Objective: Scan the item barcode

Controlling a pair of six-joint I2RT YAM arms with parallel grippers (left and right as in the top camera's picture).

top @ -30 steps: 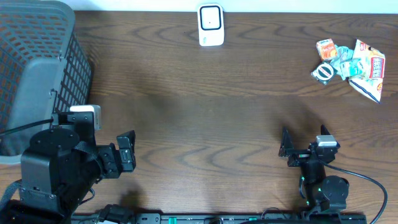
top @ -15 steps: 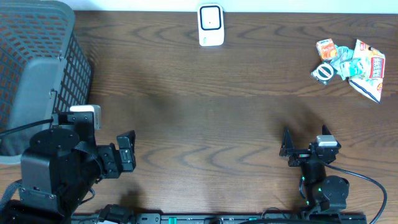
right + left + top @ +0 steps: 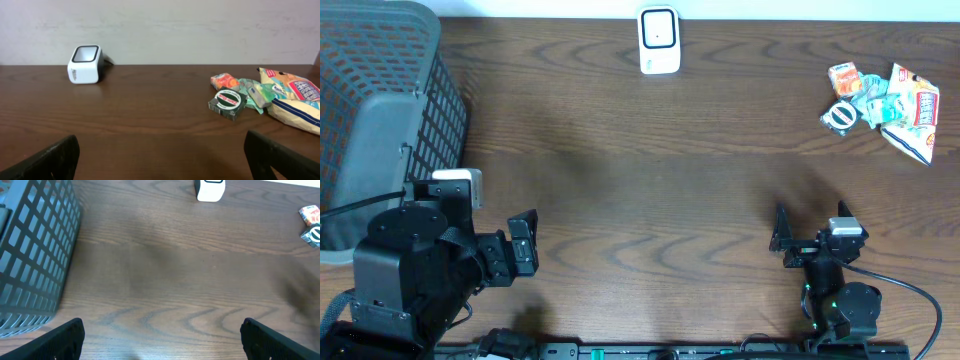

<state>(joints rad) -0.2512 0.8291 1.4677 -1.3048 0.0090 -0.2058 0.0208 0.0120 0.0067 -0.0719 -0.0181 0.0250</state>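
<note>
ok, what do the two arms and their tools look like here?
Both black. The left arm is a bulky boxy housing with a white block on top; the left tool has flat black fingers. The right arm is slimmer, with a grey-white module, small green lights and a black cable looping off. The right tool is black too. No markings readable.

The overhead view looks straight down on the whole table [image 3: 700,150], with the basket [image 3: 380,110] at left, the scanner [image 3: 659,40] at the far edge and the snacks [image 3: 885,100] far right. The left wrist view looks past the left tool [image 3: 162,342], tilted down and forward, and takes in the basket, the scanner and the edge of the snacks. The right wrist view is low and nearly level behind the right tool [image 3: 165,157], facing the wall [image 3: 160,25]. All three views share the scanner and the snacks.
</note>
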